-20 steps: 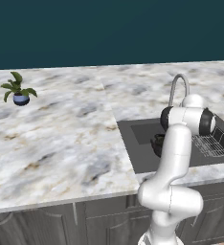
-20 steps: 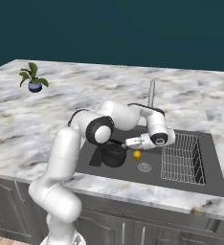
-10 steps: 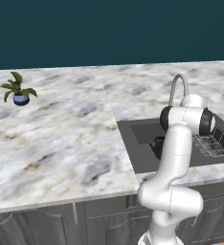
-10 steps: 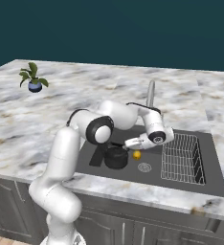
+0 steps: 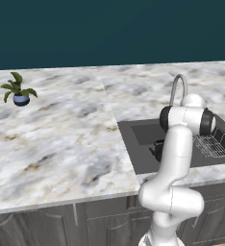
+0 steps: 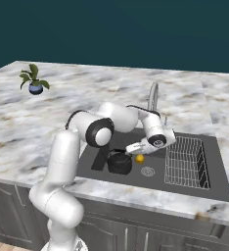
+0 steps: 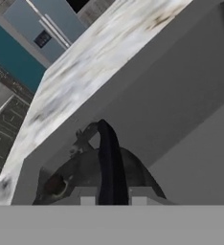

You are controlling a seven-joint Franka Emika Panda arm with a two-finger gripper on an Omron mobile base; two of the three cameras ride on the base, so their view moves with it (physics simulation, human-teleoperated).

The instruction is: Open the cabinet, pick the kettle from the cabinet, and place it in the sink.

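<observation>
Squat glossy black kettle sits inside the dark grey rectangular sink basin, left-of-centre in the right base view, low against the basin's near-left part. In the left base view only a sliver of the kettle shows, just left of the white forearm.

Two-finger gripper reaches down and left from the white wrist at mid-frame in the right base view, ending just above the kettle's top. In the hand view the kettle's arched black handle rises up the centre of the lower frame, running straight between the two finger tips at the bottom edge. Jaws clenched on that handle; contact itself is cropped at the frame's edge, so the grip is probable rather than plain.

Small yellow round object lies on the sink floor just right of the kettle, near the round drain. Wire dish rack occupies the sink's right part. Curved silver gooseneck faucet stands behind the basin. Potted green plant in a blue pot stands at upper left on the white-and-tan marble counter, well apart from the sink.
</observation>
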